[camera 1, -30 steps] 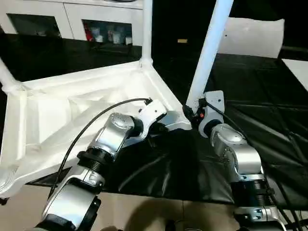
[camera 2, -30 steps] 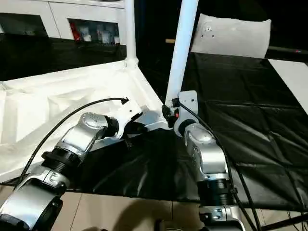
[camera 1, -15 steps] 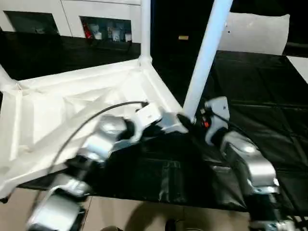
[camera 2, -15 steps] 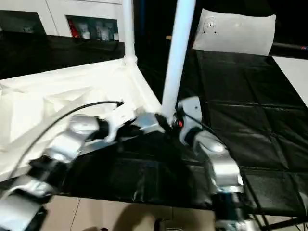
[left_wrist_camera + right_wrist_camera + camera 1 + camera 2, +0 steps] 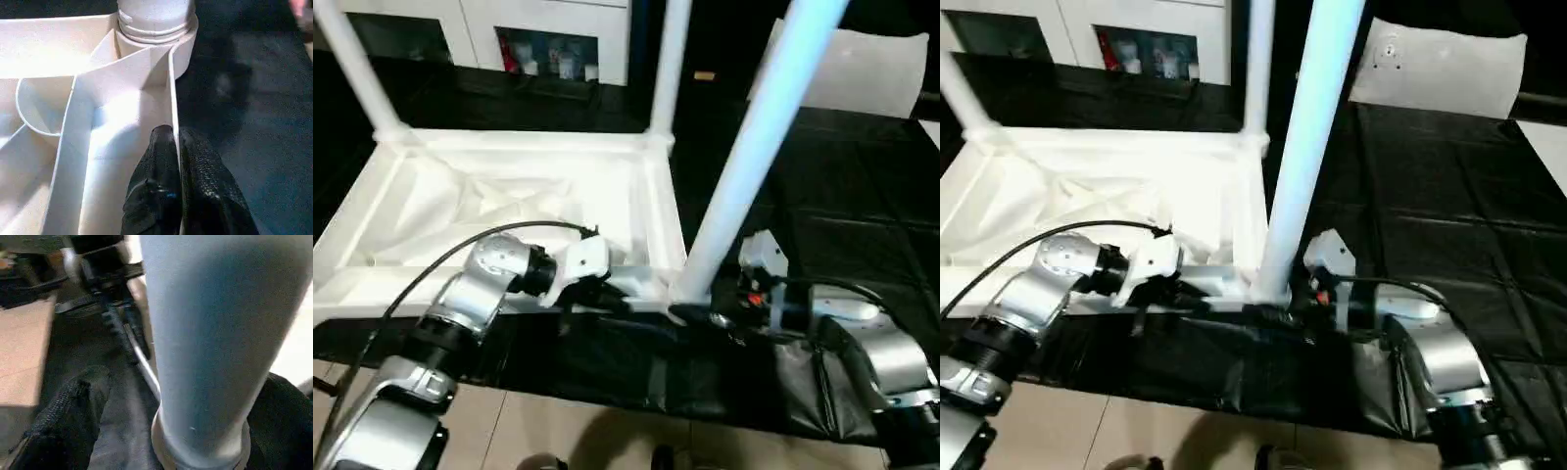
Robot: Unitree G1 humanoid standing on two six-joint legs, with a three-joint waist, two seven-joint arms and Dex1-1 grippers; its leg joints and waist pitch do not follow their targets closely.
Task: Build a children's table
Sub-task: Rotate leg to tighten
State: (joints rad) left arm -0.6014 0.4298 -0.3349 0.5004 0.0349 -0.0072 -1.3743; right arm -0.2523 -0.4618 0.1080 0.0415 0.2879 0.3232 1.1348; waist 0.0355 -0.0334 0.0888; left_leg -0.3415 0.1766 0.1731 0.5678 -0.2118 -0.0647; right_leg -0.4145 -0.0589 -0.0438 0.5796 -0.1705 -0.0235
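Observation:
The children's table lies upside down, its white square top (image 5: 509, 147) showing ribs. Three legs stand in corner sockets: two far ones (image 5: 357, 69) (image 5: 671, 49) and a near right leg (image 5: 754, 166). My left gripper (image 5: 610, 295) is at the top's near edge, beside that leg's socket. In the left wrist view it (image 5: 171, 134) is shut on the thin rim wall (image 5: 172, 88). My right gripper (image 5: 700, 315) sits low at the near right leg's base. In the right wrist view its fingers (image 5: 63, 421) stand apart on either side of the leg (image 5: 210, 333), open.
A black mat (image 5: 862, 196) covers the floor under and to the right of the table. A white cabinet with glass doors (image 5: 548, 44) stands at the back. A white panel (image 5: 862, 69) leans at the far right. Tan floor (image 5: 558, 431) runs along the mat's near edge.
The whole picture has shifted with the camera. My right gripper has let go of the near right leg's base and spread its fingers, and its forearm now lies lower. The left gripper keeps its hold.

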